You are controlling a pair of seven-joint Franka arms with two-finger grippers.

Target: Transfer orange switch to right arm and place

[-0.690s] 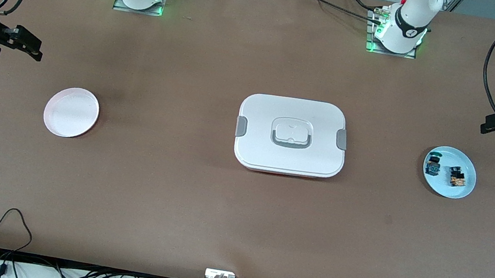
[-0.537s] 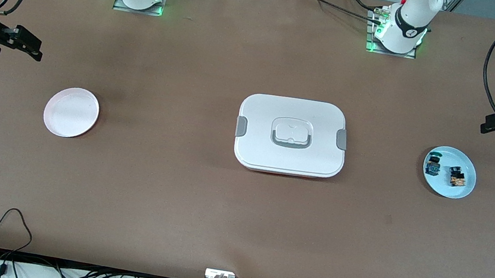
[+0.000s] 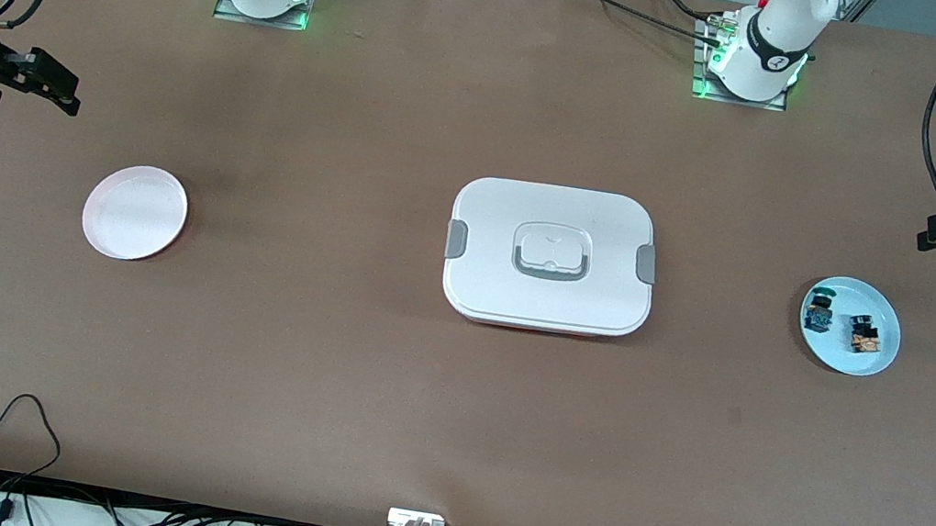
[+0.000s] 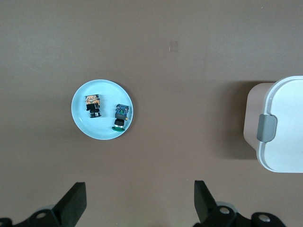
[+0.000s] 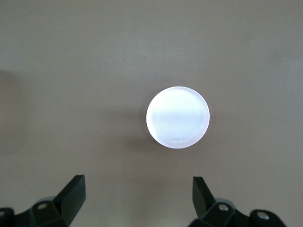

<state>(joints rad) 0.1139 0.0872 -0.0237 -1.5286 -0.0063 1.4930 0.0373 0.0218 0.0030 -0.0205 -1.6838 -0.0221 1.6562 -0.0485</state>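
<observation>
Below the left gripper, jaws wide and empty, the orange switch lies on the blue plate beside the blue-green switch. Risk: misaligned descent grasps the neighbour. The right gripper waits, spread and empty, over the pink plate.

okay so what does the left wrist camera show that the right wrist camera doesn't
Only the left wrist view shows the blue plate carrying the orange switch and the blue-and-green switch, plus an end of the white lidded box. Only the right wrist view shows the pink plate, with nothing on it. Both share brown table and each arm's own open gripper: left gripper, right gripper.
</observation>
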